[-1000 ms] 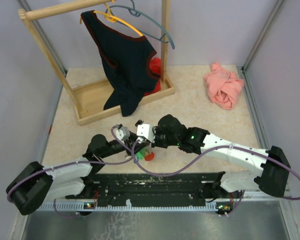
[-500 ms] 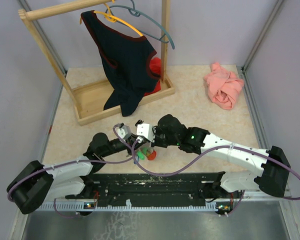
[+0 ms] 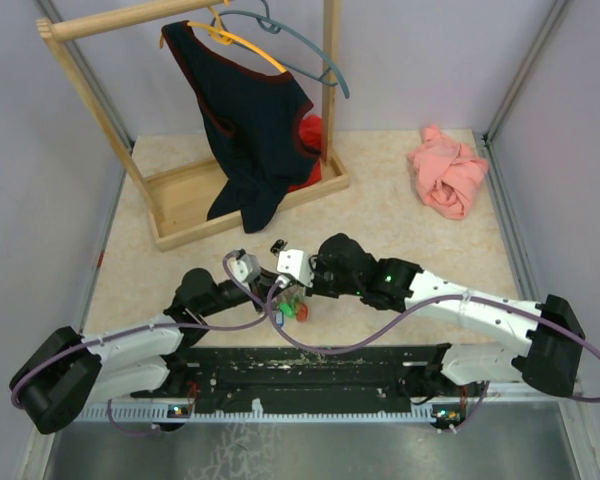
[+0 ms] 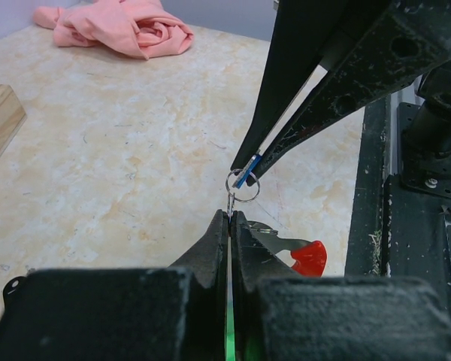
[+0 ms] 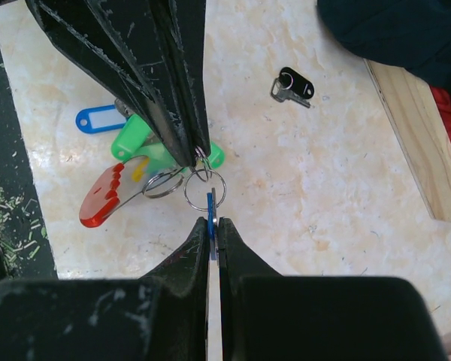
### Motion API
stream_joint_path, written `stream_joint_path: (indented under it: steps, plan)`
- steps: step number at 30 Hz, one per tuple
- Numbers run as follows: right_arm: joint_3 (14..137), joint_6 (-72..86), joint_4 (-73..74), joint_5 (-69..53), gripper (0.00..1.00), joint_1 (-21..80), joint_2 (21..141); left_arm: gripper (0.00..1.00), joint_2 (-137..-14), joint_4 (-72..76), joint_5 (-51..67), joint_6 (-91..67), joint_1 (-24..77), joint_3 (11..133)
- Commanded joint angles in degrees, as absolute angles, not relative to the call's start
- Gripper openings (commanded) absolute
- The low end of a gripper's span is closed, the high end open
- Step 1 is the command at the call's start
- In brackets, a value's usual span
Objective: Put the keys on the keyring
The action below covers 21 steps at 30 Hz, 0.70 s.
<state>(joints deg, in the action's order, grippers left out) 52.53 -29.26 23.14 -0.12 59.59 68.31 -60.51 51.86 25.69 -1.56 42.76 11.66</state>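
My left gripper [image 4: 231,216] is shut on a small silvery keyring [image 4: 243,185] and holds it well above the table. My right gripper [image 5: 210,222] is shut on a blue-headed key [image 5: 210,204] whose tip is inside that keyring [image 5: 205,188]. The left gripper [image 5: 195,158] comes in from above in the right wrist view. A red-headed key [image 5: 104,199] and a green-headed key [image 5: 146,147] hang on a second ring below the left fingers. In the top view both grippers, left [image 3: 273,300] and right [image 3: 298,292], meet near the table's front edge.
A black-headed key [image 5: 293,85] lies on the table nearby. A wooden clothes rack [image 3: 195,195] with a dark garment [image 3: 250,120] stands at the back left. A pink cloth [image 3: 448,170] lies at the back right. A black rail [image 4: 368,226] runs along the front.
The right gripper has shifted slightly right and the left one slightly left, and the red and green keys have swung right. The left gripper has closed; the right grip is unchanged.
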Motion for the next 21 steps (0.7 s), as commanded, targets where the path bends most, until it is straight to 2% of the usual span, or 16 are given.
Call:
stream_joint_path:
  steps: [1,10,21]
  plan:
    - [52.09,-27.79,22.85,2.12,0.0,59.38,66.59,0.01,-58.78,55.51,25.88,-0.59,42.76,10.26]
    - [51.99,-27.13,23.73,-0.42,0.0,58.43,68.16,0.01,-58.36,60.03,26.76,-0.55,42.71,8.96]
    - [51.68,-25.55,25.57,-1.88,0.0,56.84,69.7,0.01,-57.18,64.84,21.46,-3.33,42.71,5.99]
